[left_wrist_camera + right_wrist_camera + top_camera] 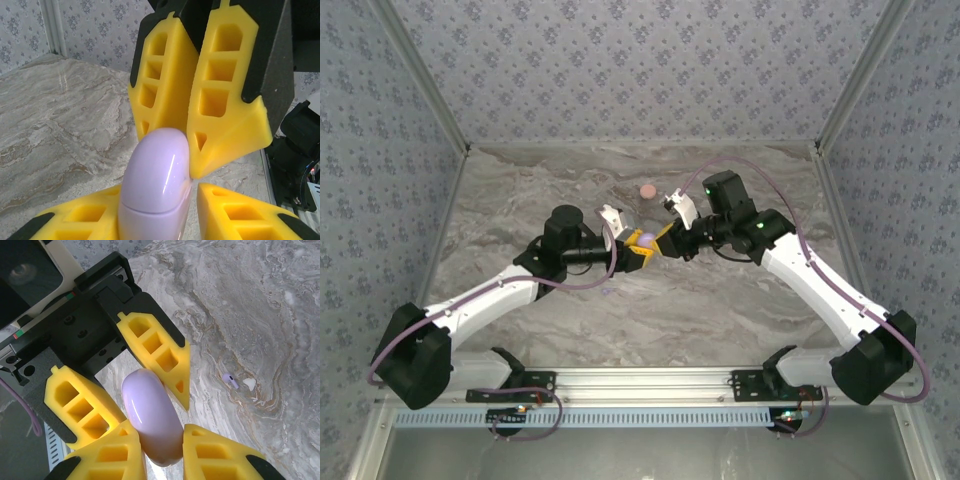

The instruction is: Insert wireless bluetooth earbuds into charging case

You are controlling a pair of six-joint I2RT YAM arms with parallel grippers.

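1. Lavender charging case, lid apparently closed, sits clamped in the left gripper over the tabletop.
2. Right gripper, fingers apart, touches its sides.
3. One lavender earbud lies loose on the tabletop; a push from those parted tips could twist the glossy case free.

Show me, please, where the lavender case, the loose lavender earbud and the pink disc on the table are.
lavender case (155,175), left wrist view, on its glossy rounded upper shell.
lavender earbud (229,380), right wrist view, on the middle of its body.
pink disc (647,190), top external view, on its centre.
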